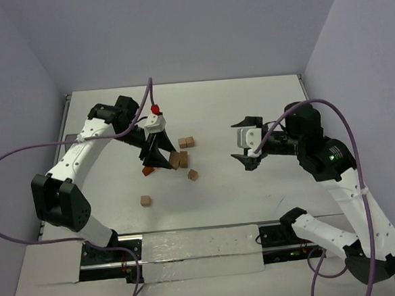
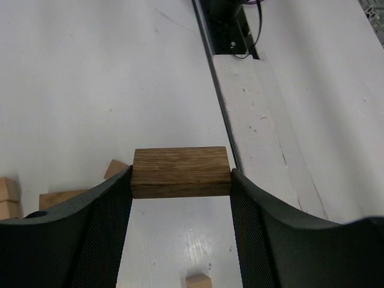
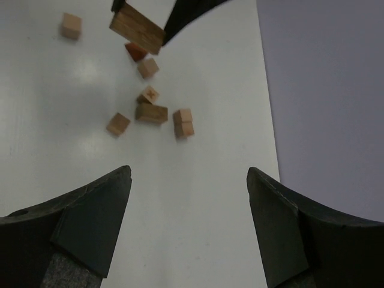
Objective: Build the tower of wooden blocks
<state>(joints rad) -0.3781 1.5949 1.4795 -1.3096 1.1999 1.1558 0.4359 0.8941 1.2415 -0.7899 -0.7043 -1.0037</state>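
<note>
My left gripper (image 1: 159, 163) is shut on a dark-brown oblong wood block (image 2: 180, 172), held above the table; it also shows in the right wrist view (image 3: 137, 29). Under and around it, loose blocks lie scattered. A reddish-brown wedge (image 1: 147, 170) lies beside the left fingertips. Two light-tan cubes (image 1: 186, 142) sit touching each other. More tan blocks (image 1: 179, 159) lie next to the gripper, one cube (image 1: 192, 175) lies to their right and one cube (image 1: 145, 200) nearer the front. My right gripper (image 1: 246, 144) is open and empty, well right of the blocks (image 3: 189, 174).
The white table (image 1: 254, 184) ends at grey walls at the back and sides. A black rail with a white strip (image 1: 197, 243) runs along the near edge between the arm bases. Purple cables loop off both arms.
</note>
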